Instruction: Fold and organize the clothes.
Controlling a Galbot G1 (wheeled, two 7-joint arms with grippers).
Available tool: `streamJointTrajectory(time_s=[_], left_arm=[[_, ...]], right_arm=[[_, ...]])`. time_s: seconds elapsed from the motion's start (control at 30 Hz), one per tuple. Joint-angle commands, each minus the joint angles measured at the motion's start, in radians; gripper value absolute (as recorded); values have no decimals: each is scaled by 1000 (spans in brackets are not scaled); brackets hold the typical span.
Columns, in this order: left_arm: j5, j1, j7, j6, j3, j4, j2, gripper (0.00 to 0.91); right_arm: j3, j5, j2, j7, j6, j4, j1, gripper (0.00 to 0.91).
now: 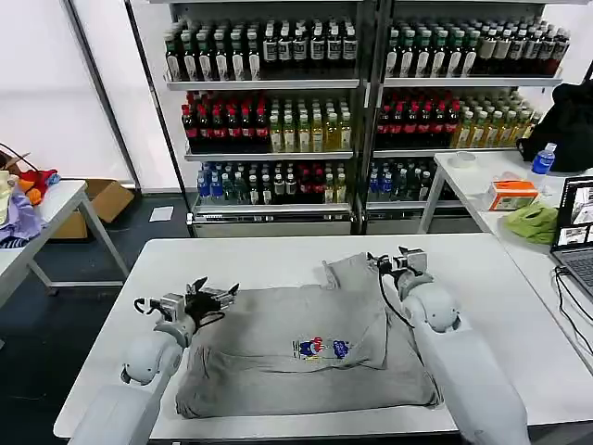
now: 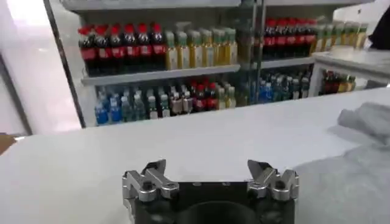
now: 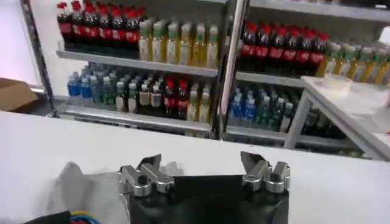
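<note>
A grey short-sleeved shirt (image 1: 278,343) lies spread on the white table (image 1: 232,255), with a small multicoloured chest print (image 1: 321,349) facing up. One sleeve (image 1: 350,271) points toward the far edge. A second grey layer (image 1: 306,389) sticks out under its near side. My left gripper (image 1: 219,296) is open, held over the shirt's left edge with nothing between its fingers (image 2: 152,175); grey fabric (image 2: 365,158) lies to one side of it. My right gripper (image 1: 397,261) is open and empty beside the far right sleeve, its fingers (image 3: 149,168) above bare table and a grey fabric edge (image 3: 79,182).
Shelves of drink bottles (image 1: 278,120) stand behind the table. A side table on the right holds a laptop (image 1: 576,232), a green cloth (image 1: 533,222) and an orange box (image 1: 511,194). A left table (image 1: 37,218) carries coloured clothes; a cardboard box (image 1: 107,199) sits on the floor.
</note>
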State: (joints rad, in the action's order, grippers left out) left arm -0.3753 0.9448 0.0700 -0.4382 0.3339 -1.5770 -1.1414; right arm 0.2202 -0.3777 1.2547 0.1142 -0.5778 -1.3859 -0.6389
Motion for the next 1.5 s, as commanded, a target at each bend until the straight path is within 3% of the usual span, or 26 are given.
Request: streamJointTrajectory(time_s=[0.03, 0.77, 0.83, 0.93, 0.97, 1.03, 1.1, 1.13, 1.17, 1.23, 1.5], left_arm=[[14, -5, -5, -8, 8, 32, 7, 907], [16, 3, -6, -5, 29, 66, -17, 907], [17, 5, -6, -5, 29, 68, -21, 736], [20, 12, -7, -6, 28, 70, -25, 554], [20, 13, -7, -7, 27, 69, -25, 242], [26, 22, -6, -7, 24, 66, -25, 71], [28, 29, -6, -8, 25, 64, -27, 30], [29, 32, -6, -8, 25, 63, -28, 30], [30, 34, -5, -8, 26, 62, -29, 10], [30, 41, -3, -7, 25, 57, -30, 10], [30, 46, 2, -4, 18, 42, -41, 10]], right_arm=[[-1, 29, 75, -5, 2, 115, 47, 907], [7, 57, 116, -17, 19, 177, 36, 907], [4, 60, 117, -17, 19, 181, 36, 907], [6, 60, 125, -16, 19, 192, 37, 887], [7, 60, 128, -14, 19, 196, 37, 746], [6, 62, 133, -14, 19, 203, 32, 595], [8, 62, 138, -14, 19, 200, 24, 322], [8, 62, 140, -14, 20, 198, 20, 272], [8, 62, 141, -14, 20, 197, 17, 151], [7, 62, 142, -12, 19, 189, 10, 0], [9, 55, 128, -10, 15, 156, -3, 0]])
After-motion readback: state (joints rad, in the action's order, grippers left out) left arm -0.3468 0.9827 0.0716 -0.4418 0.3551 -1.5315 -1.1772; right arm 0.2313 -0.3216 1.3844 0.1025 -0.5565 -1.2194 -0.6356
